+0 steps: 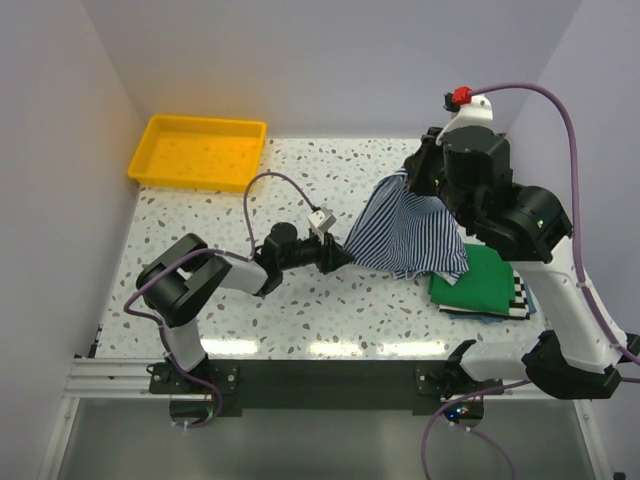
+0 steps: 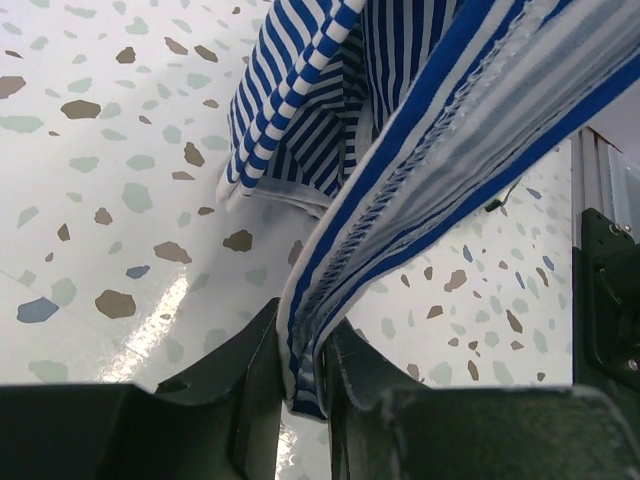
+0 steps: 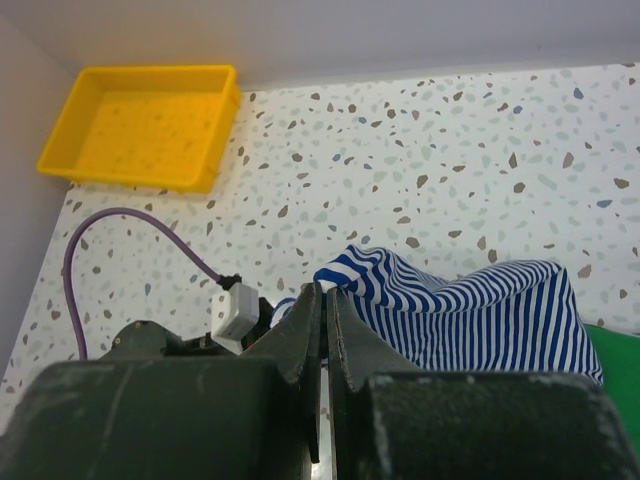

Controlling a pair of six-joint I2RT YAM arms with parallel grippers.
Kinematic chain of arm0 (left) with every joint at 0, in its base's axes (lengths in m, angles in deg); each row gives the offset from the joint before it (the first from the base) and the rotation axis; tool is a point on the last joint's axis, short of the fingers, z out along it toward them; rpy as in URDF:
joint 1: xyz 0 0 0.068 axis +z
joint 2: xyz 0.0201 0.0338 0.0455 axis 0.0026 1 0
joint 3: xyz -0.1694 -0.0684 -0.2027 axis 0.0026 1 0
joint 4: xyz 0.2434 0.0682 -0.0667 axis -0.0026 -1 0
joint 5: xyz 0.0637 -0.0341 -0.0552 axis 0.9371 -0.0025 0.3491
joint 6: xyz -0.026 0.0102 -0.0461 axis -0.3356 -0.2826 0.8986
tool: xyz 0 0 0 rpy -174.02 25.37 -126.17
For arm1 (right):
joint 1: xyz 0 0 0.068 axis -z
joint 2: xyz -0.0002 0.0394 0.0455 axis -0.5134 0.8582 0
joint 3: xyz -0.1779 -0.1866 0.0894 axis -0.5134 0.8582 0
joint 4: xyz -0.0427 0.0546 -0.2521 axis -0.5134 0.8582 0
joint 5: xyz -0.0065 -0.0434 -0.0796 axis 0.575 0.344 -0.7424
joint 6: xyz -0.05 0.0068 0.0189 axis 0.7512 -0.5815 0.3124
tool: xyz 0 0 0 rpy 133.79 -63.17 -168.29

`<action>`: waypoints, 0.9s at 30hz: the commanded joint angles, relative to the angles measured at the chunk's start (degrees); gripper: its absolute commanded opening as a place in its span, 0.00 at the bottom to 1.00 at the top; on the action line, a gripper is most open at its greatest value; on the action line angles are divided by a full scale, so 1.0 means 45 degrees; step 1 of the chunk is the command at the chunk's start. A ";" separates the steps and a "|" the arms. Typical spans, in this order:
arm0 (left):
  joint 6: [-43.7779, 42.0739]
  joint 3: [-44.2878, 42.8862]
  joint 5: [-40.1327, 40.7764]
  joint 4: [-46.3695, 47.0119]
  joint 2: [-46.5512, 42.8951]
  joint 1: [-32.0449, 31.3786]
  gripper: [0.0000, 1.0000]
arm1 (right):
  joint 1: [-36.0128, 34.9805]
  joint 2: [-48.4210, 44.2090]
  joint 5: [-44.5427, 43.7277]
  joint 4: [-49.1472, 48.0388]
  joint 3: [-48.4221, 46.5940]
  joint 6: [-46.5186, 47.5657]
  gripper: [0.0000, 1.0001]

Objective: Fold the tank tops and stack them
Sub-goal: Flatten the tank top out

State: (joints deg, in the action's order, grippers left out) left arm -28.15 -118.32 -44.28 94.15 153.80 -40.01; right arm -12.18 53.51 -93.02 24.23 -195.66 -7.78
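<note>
my left gripper (image 2: 303, 375) pinches blue-striped top (image 1: 410, 235) by stitched hem | my right gripper (image 3: 325, 300) clamps its soft edge | green top (image 1: 487, 277) folded flat at 4 o'clock

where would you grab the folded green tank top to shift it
The green tank top lies flat and folded, with the black-and-white striped top showing beneath its right edge. Its far-left part is hidden under the hanging blue-and-white striped top, and the right arm crowds its right side. So I'd probably pinch the near-left corner, coming in low from the near side.
</note>
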 commanded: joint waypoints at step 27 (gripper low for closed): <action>-0.1886 -1.1315 0.6967 -1.8901 -1.1122 -0.0938 0.00 | 0.0001 -0.4628 -0.1123 -0.1977 -0.0243 -0.0380 0.00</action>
State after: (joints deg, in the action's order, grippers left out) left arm -33.48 -164.80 -11.35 20.56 101.41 -44.51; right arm -12.42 32.44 -96.36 19.84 -197.13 -9.14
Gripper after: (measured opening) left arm 0.044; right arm 0.014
